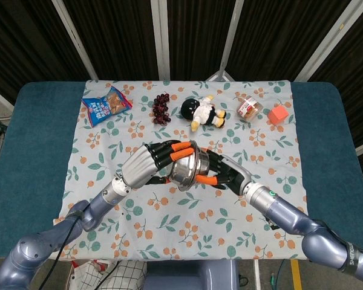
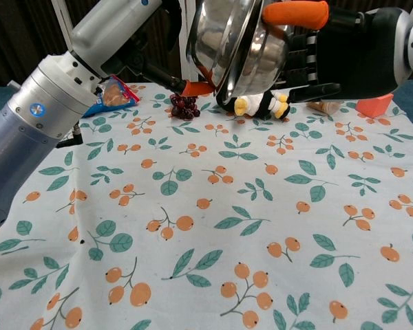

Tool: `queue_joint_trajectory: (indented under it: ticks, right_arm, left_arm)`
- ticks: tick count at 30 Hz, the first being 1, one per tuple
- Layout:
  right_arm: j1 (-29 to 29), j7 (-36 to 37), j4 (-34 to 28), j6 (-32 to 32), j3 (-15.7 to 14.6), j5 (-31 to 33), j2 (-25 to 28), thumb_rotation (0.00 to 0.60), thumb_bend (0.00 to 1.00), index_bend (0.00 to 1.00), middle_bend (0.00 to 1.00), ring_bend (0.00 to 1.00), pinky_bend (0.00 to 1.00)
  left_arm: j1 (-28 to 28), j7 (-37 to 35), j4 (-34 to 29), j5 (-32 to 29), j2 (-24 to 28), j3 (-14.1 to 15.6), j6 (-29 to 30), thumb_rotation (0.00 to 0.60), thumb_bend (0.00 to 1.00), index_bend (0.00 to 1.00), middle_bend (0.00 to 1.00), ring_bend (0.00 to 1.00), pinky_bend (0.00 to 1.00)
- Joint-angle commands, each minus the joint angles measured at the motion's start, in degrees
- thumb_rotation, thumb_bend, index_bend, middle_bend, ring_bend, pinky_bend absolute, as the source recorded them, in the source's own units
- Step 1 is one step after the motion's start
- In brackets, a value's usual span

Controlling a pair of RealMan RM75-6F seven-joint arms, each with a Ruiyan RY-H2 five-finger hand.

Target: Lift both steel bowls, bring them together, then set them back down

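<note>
**Two steel bowls pressed together in mid-air**

Above the middle of the flowered tablecloth (image 1: 139, 211), both hands hold their bowls up off the table, tilted on edge and touching each other. From the head camera the left hand (image 1: 146, 165) grips the left steel bowl (image 1: 183, 171), its orange fingertips (image 1: 183, 147) hooked over the rim. The right hand (image 1: 225, 172) holds the right steel bowl (image 2: 261, 58) from the other side; from above that bowl is mostly hidden behind the first. In the chest view the two bowls overlap, the left one in front, and an orange fingertip of the right hand lies across the top of the right bowl.

Along the far edge of the cloth lie a blue snack packet (image 1: 106, 105), a bunch of dark grapes (image 1: 162, 109), a penguin plush toy (image 1: 202, 112), a small jar (image 1: 249, 108) and an orange block (image 1: 279, 113), all well apart from the hands.
</note>
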Motion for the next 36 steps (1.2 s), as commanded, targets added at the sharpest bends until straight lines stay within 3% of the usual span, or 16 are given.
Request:
queue_joint_trajectory:
  ticks: [1, 6, 10, 17, 24, 32, 36]
  right_arm:
    - [-1.14, -0.01, 2.43, -0.06, 1.2, 0.28, 0.53, 0.6, 0.35, 0.82, 0.74, 0.78, 0.99]
    - [-2.74, -1.85, 6.72, 1.44, 2.66, -1.51, 1.22, 0.6, 0.36, 0.82, 0.74, 0.78, 0.99]
    - [-3.01, -9.66, 11.13, 5.91, 0.74, -8.73, 1.65, 0.6, 0.36, 0.82, 0.74, 0.78, 0.99]
    - [-1.37, -29.34, 20.38, 17.54, -7.86, -21.15, 0.19, 0.6, 0.36, 0.82, 0.74, 0.78, 0.99]
    - [-2.0, -53.89, 26.38, 32.07, -14.87, -26.53, -3.44, 0.6, 0.36, 0.82, 0.74, 0.78, 0.99]
    - [-3.49, -70.01, 35.61, 40.51, -22.14, -29.66, -8.56, 0.6, 0.36, 0.82, 0.74, 0.78, 0.99]
    - [-3.99, -71.77, 39.89, 40.7, -25.09, -29.04, -10.57, 0.6, 0.36, 0.81, 0.74, 0.78, 0.99]
  left_arm:
    - [0.59, 0.05, -1.77, -0.02, 1.48, 0.25, 0.23, 0.6, 0.44, 0.55, 0.74, 0.55, 0.66]
    - [1.92, -0.58, -5.84, -0.41, 4.8, 0.85, -0.47, 0.6, 0.44, 0.55, 0.74, 0.55, 0.66]
    - [3.53, -0.24, -9.41, -0.86, 8.15, 1.94, -2.23, 0.6, 0.44, 0.55, 0.73, 0.55, 0.66]
    - [5.88, 4.22, -15.95, -1.36, 14.63, 5.49, -9.04, 0.6, 0.44, 0.55, 0.73, 0.55, 0.66]
    - [6.21, 10.53, -26.79, -4.89, 22.37, 9.62, -24.68, 0.6, 0.44, 0.55, 0.73, 0.55, 0.66]
    - [5.77, 14.21, -30.68, -8.51, 23.93, 10.81, -35.49, 0.6, 0.45, 0.54, 0.72, 0.55, 0.65]
    - [5.57, 15.27, -30.83, -9.81, 23.34, 10.95, -39.3, 0.6, 0.45, 0.53, 0.7, 0.54, 0.63]
